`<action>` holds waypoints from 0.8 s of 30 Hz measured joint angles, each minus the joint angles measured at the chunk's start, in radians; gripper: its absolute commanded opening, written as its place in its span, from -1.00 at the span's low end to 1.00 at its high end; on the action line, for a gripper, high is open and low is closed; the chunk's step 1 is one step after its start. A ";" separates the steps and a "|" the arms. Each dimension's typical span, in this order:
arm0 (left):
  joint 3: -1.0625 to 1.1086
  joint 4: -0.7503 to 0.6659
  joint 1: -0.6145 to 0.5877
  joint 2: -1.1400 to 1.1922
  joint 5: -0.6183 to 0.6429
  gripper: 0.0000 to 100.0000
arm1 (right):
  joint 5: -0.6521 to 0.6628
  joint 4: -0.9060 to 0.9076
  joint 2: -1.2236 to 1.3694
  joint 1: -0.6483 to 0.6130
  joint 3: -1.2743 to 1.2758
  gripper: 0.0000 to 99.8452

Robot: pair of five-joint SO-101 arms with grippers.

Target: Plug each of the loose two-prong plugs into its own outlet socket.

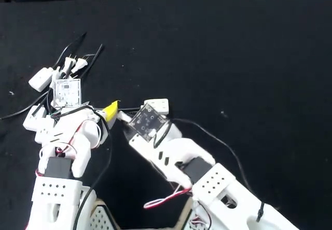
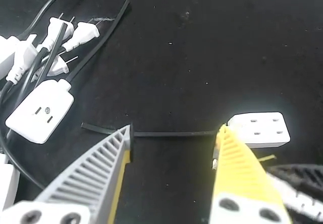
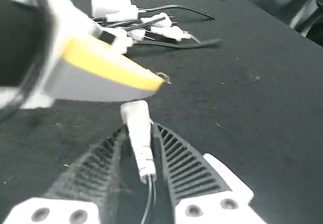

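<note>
My right gripper [image 3: 139,129] is pinched on a white plug [image 3: 139,141] by its body, and the cord runs back between the fingers. I cannot make out the prongs. The held plug sits just beside the near outlet block [image 1: 156,105], which is my reference for everything else. My left gripper [image 2: 174,139] is spread wide and holds nothing. Its yellow finger [image 1: 110,108] is just past the held plug, on the side away from the block. A black cord [image 2: 101,128] lies across the gap between its fingers.

I judge the step in hand to be passing this plug to my left gripper. To seat it in the block afterwards, I want the prongs square to the slotted face and matched to one pair of slots before I push. The block looks light and lies loose on the black table [image 1: 233,59], so it will probably skid. I would brace its far end with the freed right gripper, then press straight in without twisting.

Counts:
- **Plugs:** one is held. Three loose plugs [image 2: 83,32] lie in a heap well apart from the block, beyond the left gripper.
- **Outlet blocks:** the near one, and a second outlet block [image 2: 39,110] in that heap. I cannot tell what the other white bodies at the heap's edge are.
</note>
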 measured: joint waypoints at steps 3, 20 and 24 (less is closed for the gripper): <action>0.003 0.009 -0.005 0.012 -0.005 -0.47 | -0.005 0.089 -0.006 0.046 -0.025 -0.98; -0.003 0.009 -0.095 0.011 0.075 -0.47 | 0.083 0.809 0.249 0.310 -0.626 -0.98; -0.003 0.009 -0.094 0.011 0.075 -0.47 | 0.075 0.967 0.457 0.370 -0.813 -0.98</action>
